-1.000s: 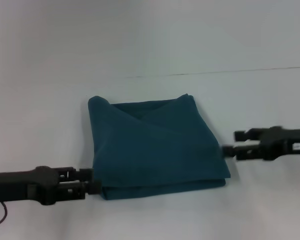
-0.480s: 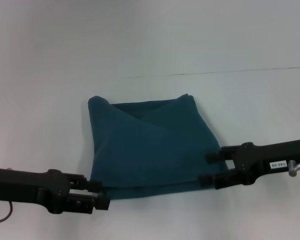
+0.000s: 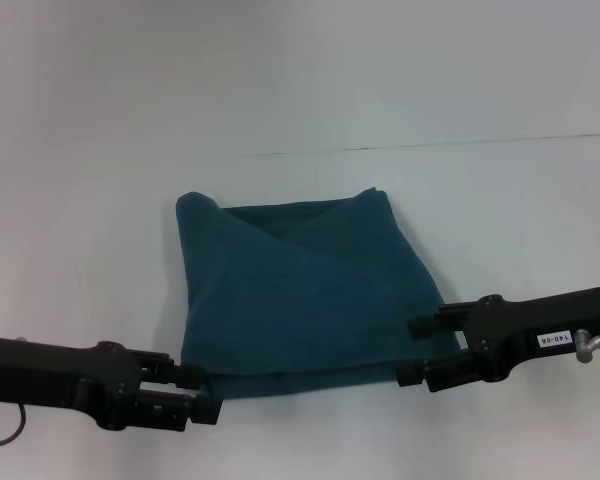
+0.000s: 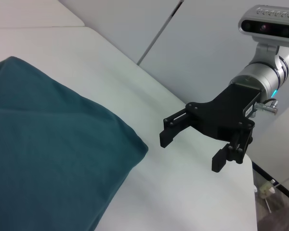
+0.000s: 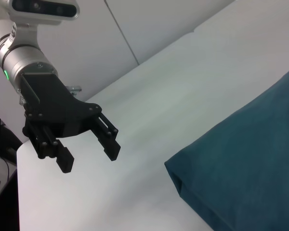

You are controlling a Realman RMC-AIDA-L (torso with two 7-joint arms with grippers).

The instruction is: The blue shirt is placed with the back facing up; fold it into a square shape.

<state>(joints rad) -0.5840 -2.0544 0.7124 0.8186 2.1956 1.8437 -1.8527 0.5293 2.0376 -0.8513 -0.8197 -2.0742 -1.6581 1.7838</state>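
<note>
Teal-blue shirt [image 3: 305, 290] lying mid-table, already folded into a rough square. Left gripper [image 3: 208, 392] and right gripper [image 3: 413, 351] spread wide, empty, flanking near corners. Probably finished; next, perhaps, squaring edges or retreating.

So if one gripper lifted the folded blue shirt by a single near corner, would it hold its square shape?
Probably not. The blue shirt is soft knit stacked in loose layers, so it would likely droop and unfold. Its rounded, puffy edges suggest no stiffness. Both the left gripper and right gripper sit open at the near corners, suggesting a two-point lift.
</note>
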